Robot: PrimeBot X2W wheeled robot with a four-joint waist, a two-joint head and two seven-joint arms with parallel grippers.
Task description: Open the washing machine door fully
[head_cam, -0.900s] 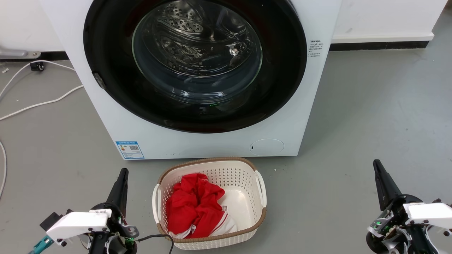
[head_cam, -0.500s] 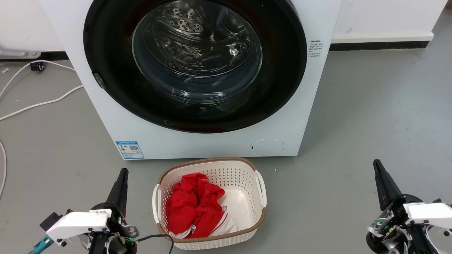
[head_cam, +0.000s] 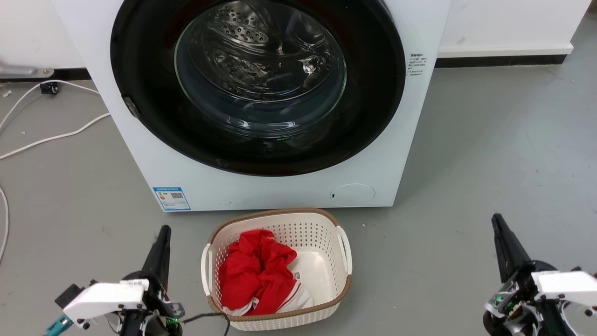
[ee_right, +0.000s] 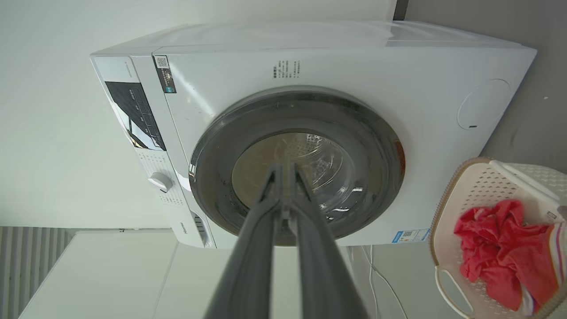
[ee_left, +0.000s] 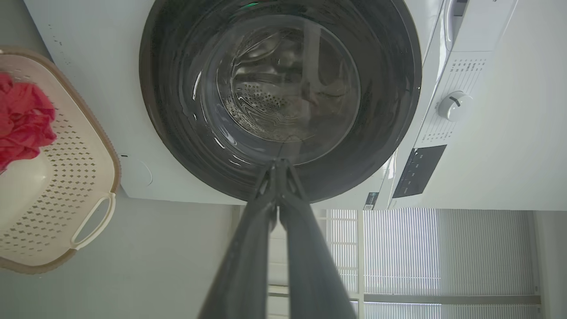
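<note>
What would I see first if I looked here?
The big round black washing machine door, shut on the white washing machine, looms at the head view's top. Below it sits a white basket holding red cloth, between the left gripper and right gripper.

The left pincer [ee_left: 279, 165] has its two long dark fingers pressed together, their tips lying over the lower rim of the washing machine door [ee_left: 279, 88]. The door sits flush against the white washing machine [ee_left: 88, 66], which carries a white dial [ee_left: 454, 106]. A white perforated laundry basket [ee_left: 114, 170] holding a red garment [ee_left: 24, 119] stands on the grey floor [ee_left: 155, 257] near the machine.
</note>
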